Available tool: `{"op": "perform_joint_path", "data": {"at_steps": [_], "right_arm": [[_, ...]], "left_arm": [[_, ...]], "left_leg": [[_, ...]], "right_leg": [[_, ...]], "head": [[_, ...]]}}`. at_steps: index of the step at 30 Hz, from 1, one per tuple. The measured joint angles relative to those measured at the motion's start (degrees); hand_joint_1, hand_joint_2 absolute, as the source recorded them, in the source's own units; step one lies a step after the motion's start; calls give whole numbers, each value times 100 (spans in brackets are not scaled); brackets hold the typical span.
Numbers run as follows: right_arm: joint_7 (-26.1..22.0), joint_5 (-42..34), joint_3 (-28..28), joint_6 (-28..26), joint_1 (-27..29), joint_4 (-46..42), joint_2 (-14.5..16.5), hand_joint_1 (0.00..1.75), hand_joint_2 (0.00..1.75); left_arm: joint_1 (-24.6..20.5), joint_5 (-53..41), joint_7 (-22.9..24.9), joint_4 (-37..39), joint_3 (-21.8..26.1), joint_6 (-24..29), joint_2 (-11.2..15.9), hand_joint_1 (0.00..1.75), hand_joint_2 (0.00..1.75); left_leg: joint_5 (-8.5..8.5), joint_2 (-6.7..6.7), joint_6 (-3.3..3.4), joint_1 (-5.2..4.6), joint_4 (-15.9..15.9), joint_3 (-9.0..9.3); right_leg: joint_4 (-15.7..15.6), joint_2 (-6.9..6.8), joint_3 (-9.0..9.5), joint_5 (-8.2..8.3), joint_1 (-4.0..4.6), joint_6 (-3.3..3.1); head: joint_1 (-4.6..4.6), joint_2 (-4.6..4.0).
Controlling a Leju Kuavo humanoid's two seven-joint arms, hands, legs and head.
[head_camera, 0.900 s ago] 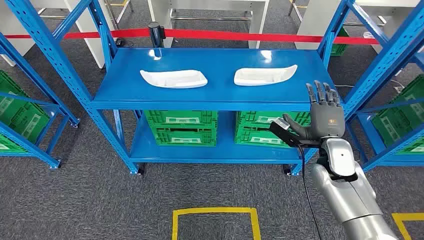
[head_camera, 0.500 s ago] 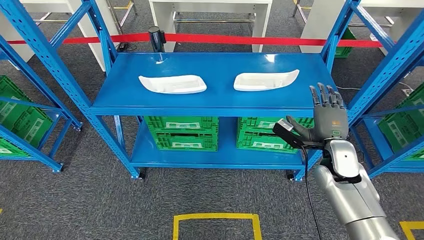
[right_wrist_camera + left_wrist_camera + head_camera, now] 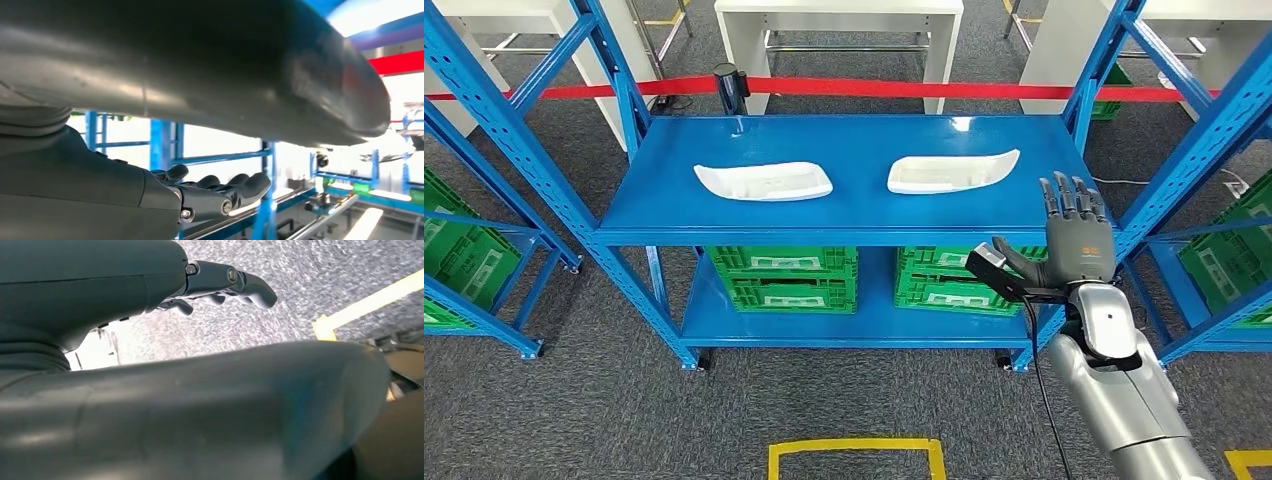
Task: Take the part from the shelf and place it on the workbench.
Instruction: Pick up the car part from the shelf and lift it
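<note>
Two white parts lie flat on the top deck of the blue shelf [image 3: 844,205], long axes running across it: the left part [image 3: 763,181] near the middle-left, the right part [image 3: 951,170] with its tapered tip pointing right. The left hand [image 3: 220,285] hangs over grey carpet, fingers loosely curled, empty. The right hand [image 3: 1074,240] is raised at the shelf's right front corner, fingers upright and spread, thumb out, holding nothing.

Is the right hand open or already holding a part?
Open. The right hand is raised beside the shelf with fingers spread and nothing in it; both white parts lie on the shelf.
</note>
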Motion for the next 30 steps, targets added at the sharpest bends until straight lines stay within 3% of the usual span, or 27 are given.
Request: {"op": "perform_joint_path", "data": {"at_steps": [2,4,7,8,9,10,12,14,18,20,22,24,25,26,28,29,30], "right_arm": [[-59,6,-1,11,-6,16,22,0,0],[-137,6,2,13,-62,62,50,0,0],[-254,0,29,10,-159,198,127,0,0],[-295,-4,54,8,-171,254,163,0,0],[-334,-14,86,4,-185,310,203,0,0],[-371,-31,122,-5,-211,365,243,0,0],[-441,-92,205,-38,-308,481,309,0,0],[-497,-174,315,-68,-434,621,370,0,0],[-569,-363,521,-111,-617,802,496,0,0],[-599,-453,607,-131,-718,873,540,0,0],[-617,-504,684,-136,-775,951,567,0,0],[-629,-536,740,-137,-780,1020,590,0,0],[-633,-556,758,-140,-783,1048,599,0,0],[-638,-586,777,-144,-791,1070,607,0,0],[-646,-655,836,-156,-827,1126,625,0,0],[-647,-687,874,-161,-851,1158,638,0,0],[-646,-711,908,-164,-871,1188,653,0,0]], "left_arm": [[1,-7,1,-1,0,2,-6,0,0],[-2,-9,1,-1,0,8,-10,0,0],[-12,-1,-2,0,0,18,-25,0,0],[-6,8,-3,0,0,22,-32,0,0],[3,15,-4,0,0,29,-36,0,0],[11,21,-8,0,0,38,-41,0,0],[14,24,-16,1,0,55,-50,0,0],[-1,23,-20,0,0,67,-57,0,0],[-13,7,-6,-2,0,76,-56,0,0],[-36,-10,1,-2,0,80,-55,0,0],[-45,-15,2,-1,0,82,-55,0,0],[-29,-18,9,1,0,82,-56,0,0],[-20,-21,13,2,0,82,-57,0,0],[-14,-24,17,2,0,83,-57,0,0],[-12,-39,22,5,0,84,-52,0,0],[-19,-51,27,7,0,84,-50,0,0],[-26,-62,33,8,0,84,-48,0,0]], "left_leg": [[-22,-8,67,7,-19,63],[-47,-15,130,17,-39,148],[-116,-24,167,15,-43,209],[-152,-29,164,14,-42,241],[-193,-34,154,14,-41,286],[-240,-37,141,14,-39,345],[-340,-40,103,9,-33,466],[-421,-41,38,1,-43,511],[-423,-30,-122,-2,165,510],[-496,-14,-177,8,730,164],[-741,-9,-211,14,1403,-327],[-881,-8,-206,15,1586,-620],[-787,-8,-191,14,1411,-639],[-563,-7,-168,11,1077,-580],[37,-3,-109,-11,347,-418],[229,-2,-80,-27,140,-352],[314,-2,-52,-43,57,-320]], "right_leg": [[82,-4,-5,-4,-14,37],[417,-12,-186,-136,-26,70],[1426,-12,-883,-479,-27,122],[1621,-13,-1074,-499,-27,124],[1601,-14,-1159,-404,-27,115],[1374,-15,-1132,-199,-28,96],[591,-18,-887,305,-14,47],[116,-19,-719,444,21,-7],[24,-2,-537,379,14,-185],[8,-5,-411,305,8,-252],[8,-10,-293,192,16,-283],[10,-5,-139,65,23,-291],[11,0,-47,-2,25,-288],[11,4,49,-71,26,-279],[17,19,199,-203,34,-242],[21,31,240,-263,39,-210],[18,42,264,-311,37,-173]], "head": [[2,0],[16,0],[30,0],[31,0],[32,0],[32,0],[30,0],[31,0],[25,0],[9,0],[-2,0],[-4,0],[-4,0],[-5,0],[-4,0],[-3,0],[-1,0]]}}
